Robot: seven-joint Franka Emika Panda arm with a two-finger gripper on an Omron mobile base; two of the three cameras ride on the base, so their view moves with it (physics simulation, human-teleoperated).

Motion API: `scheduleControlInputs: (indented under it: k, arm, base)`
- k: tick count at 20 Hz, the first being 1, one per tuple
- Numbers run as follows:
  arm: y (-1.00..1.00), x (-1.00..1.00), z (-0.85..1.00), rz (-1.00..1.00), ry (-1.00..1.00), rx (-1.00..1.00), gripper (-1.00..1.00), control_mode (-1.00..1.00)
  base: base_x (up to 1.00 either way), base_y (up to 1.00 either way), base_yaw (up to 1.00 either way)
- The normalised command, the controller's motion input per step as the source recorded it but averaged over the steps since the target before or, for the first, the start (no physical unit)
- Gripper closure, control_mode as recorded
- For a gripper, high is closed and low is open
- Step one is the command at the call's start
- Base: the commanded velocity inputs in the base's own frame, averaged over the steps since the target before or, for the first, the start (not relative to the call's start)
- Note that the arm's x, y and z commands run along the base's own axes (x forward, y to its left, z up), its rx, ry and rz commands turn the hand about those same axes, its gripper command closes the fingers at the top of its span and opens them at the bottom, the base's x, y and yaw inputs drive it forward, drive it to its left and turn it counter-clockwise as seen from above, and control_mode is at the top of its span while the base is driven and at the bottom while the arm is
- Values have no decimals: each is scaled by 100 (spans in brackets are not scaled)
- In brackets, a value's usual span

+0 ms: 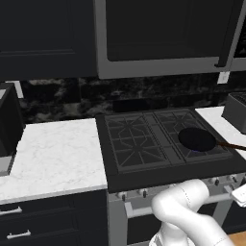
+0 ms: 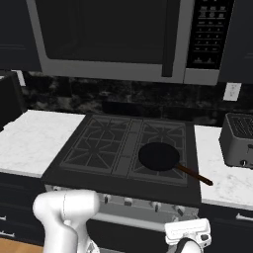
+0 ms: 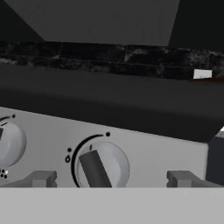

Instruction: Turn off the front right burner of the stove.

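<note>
The stove [image 1: 137,144] [image 2: 99,143] is a black gas cooktop with a silver face and a row of knobs. Its front right burner [image 1: 204,154] [image 2: 158,177] lies mostly under a black frying pan [image 1: 197,139] [image 2: 159,157], and a faint blue glow shows at the pan's front edge. My gripper [image 3: 113,179] [image 2: 188,230] [image 1: 240,194] is low in front of the stove's face near its right end. It is open, with one fingertip on each side of a round silver knob [image 3: 103,168] and apart from it. The knob's dark bar is tilted off vertical.
A second knob [image 3: 8,142] sits to the left on the face. The pan's handle [image 2: 195,176] sticks out to the front right. A toaster [image 2: 239,141] stands on the right counter, a microwave [image 2: 113,34] hangs above, and white marble counter [image 1: 53,153] lies to the left.
</note>
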Motion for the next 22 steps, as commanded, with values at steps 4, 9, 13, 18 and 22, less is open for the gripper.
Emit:
scheduleControlInputs:
  k: [4,9,13,18,22]
  arm:
    - [22,16,-1,-2,0,0,-100,-100]
    - [8,30,0,-3,0,0,-100,-100]
    - [0,10,0,0,0,0,-100,-100]
    - [0,0,0,0,-1,0,-100,-100]
    - [2,-1,3,0,-7,0,100,-100]
  base:
    - [0,0,0]
    - [0,0,0]
    - [0,0,0]
    - [0,0,0]
    - [0,0,0]
